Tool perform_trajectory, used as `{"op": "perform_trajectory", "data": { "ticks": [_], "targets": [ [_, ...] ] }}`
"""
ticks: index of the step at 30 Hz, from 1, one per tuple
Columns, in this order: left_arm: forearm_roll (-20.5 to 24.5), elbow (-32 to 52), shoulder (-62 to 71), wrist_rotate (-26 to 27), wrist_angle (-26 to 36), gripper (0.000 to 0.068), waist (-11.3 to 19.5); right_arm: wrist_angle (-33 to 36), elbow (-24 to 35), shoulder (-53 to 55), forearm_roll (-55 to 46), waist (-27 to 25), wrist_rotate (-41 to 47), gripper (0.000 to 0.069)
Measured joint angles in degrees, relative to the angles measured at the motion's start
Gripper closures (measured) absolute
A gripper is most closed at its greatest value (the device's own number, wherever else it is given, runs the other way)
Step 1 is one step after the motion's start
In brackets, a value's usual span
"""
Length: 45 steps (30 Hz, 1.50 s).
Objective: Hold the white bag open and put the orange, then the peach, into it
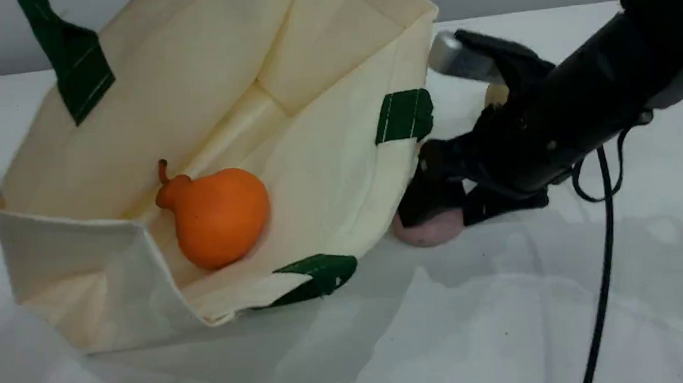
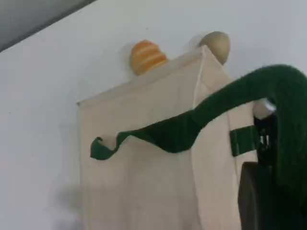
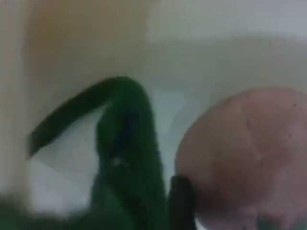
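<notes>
The white bag [image 1: 316,175] lies tipped on the table [image 1: 507,324] with its mouth open toward the scene camera. The orange [image 1: 217,215] rests inside it, on the lower wall, stem pointing up and to the left. One green strap handle [image 1: 71,60] rises from the bag's far rim and leaves the scene view at the top edge.

My left gripper is outside the scene view. In the left wrist view a strap handle [image 2: 201,120] runs up to the dark gripper tip [image 2: 261,191] at the lower right edge. My left jaws are nearly closed; the frames do not confirm that the strap sits between them. Beyond the bag's far edge in that view lie a ribbed orange roll [image 2: 146,56] and a beige lump [image 2: 218,45].

My right gripper [image 1: 438,206] is down at table level, just beside the bag's right wall. Its jaws are spread wide, set over the peach [image 1: 428,230]. The peach sits on the table, outside the bag. In the right wrist view the peach [image 3: 244,153] fills the right half, with one dark fingertip [image 3: 181,201] against its left side. I cannot tell whether the fingers are pressing it.
</notes>
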Motion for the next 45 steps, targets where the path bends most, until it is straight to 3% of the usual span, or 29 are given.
{"op": "perform_trajectory", "data": {
  "ticks": [2, 6, 7, 13, 17, 21, 26, 34, 39, 45],
  "targets": [
    [0.0, 0.0, 0.0, 0.0, 0.0, 0.0626, 0.0, 0.08, 0.0, 0.07, 0.0, 0.0, 0.0, 0.0183],
    [0.11, 0.0, 0.0, 0.0, 0.0, 0.0626, 0.0, 0.55, 0.0, 0.07, 0.0, 0.0, 0.0, 0.04],
    [0.11, 0.0, 0.0, 0.0, 0.0, 0.0626, 0.0, 0.74, 0.0, 0.07, 0.0, 0.0, 0.0, 0.041],
    [0.11, 0.0, 0.0, 0.11, 0.05, 0.0626, 0.0, 0.13, 0.3, -1.75, -0.87, -1.82, -0.06, 0.0405],
    [0.16, 0.0, 0.0, 0.15, 0.2, 0.0626, 0.0, -4.04, 0.3, -6.76, -2.23, -6.29, -0.01, 0.0405],
    [0.16, 0.0, 0.13, 0.15, 0.2, 0.0626, 0.0, -2.89, 0.3, -13.06, -10.41, -11.47, 1.73, 0.0405],
    [-0.07, 0.0, 0.37, 0.15, 0.08, 0.0626, 0.0, 2.29, 0.24, -22.77, -18.54, -15.33, 10.42, 0.0405],
    [-2.39, 0.0, 1.29, 0.22, -0.81, 0.0626, -0.49, 13.29, 0.24, -29.99, -16.6, -9.86, 11.31, 0.0405],
    [-5.81, 0.0, 1.4, 1.54, -0.86, 0.0626, -0.56, 8.86, 0.24, -29.46, -15.77, -2.07, 10.63, 0.0405],
    [-5.84, 0.0, 1.31, 1.54, -1.04, 0.0626, -0.58, 0.56, 0.13, -24.6, -10.19, 6.65, 6.81, 0.0405]
  ]
}}
